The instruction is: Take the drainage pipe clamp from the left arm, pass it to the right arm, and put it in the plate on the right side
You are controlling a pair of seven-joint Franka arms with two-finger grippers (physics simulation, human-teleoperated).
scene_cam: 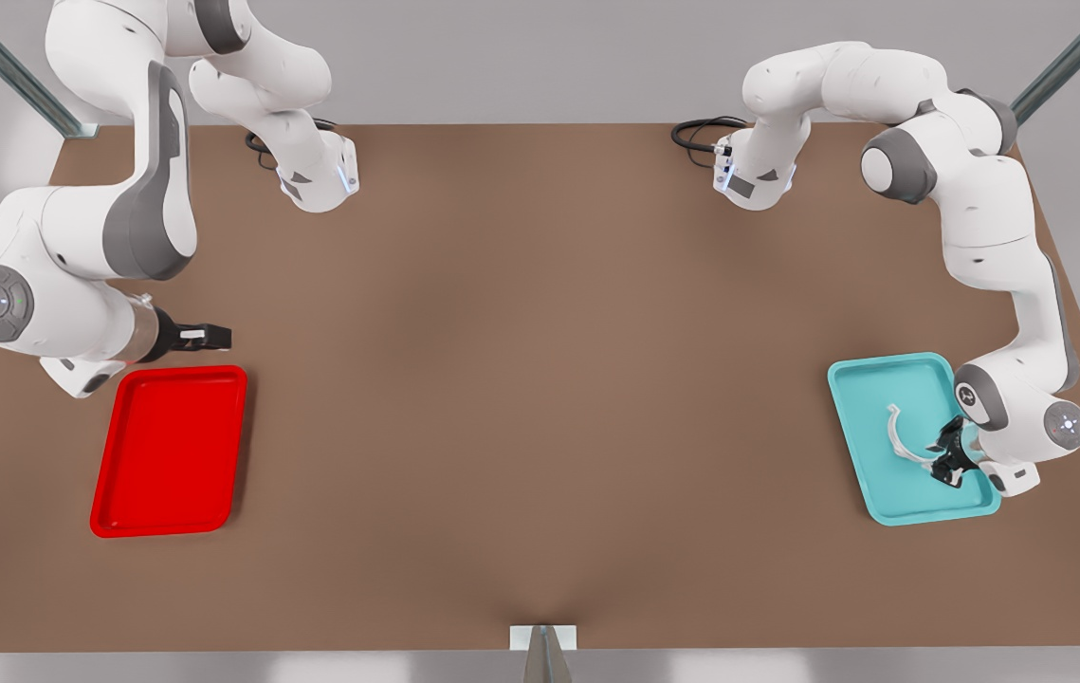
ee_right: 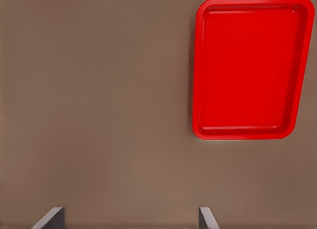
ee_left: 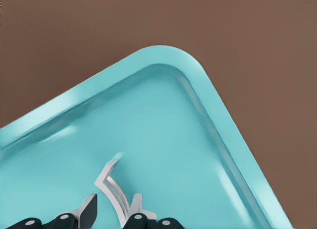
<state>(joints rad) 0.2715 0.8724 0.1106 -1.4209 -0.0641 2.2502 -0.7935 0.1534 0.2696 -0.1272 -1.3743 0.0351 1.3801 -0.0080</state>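
The drainage pipe clamp [scene_cam: 902, 438] lies inside the teal tray [scene_cam: 857, 417], which sits on the brown table [scene_cam: 540, 379] toward the front view's right. The clamp is a thin whitish half-ring, and one end of it reaches toward the middle of the tray floor. The left gripper [scene_cam: 949, 459] is down in that same tray, right at the clamp's other end. In the left wrist view the left gripper [ee_left: 113, 209] has its fingers [ee_left: 87, 209] set either side of the clamp [ee_left: 113, 189]; one finger stands a little off the strap, the other is right against it. I cannot tell whether the pincer has actually pressed onto the strap or is merely straddling it. The teal tray's [ee_left: 163, 58] rounded corner curves beyond the clamp, with bare table past its rim.

The plate [scene_cam: 170, 451], bright red with a raised rim, lies on the table well apart from the teal tray, toward the front view's left. The right gripper [scene_cam: 208, 334] hangs just beyond the plate's far edge, pointing sideways, and that arm waits there. In the right wrist view the right gripper [ee_right: 130, 218] shows its fingertips [ee_right: 49, 219] spread wide with nothing between them, and the plate [ee_right: 198, 65] lies off to one side of them.
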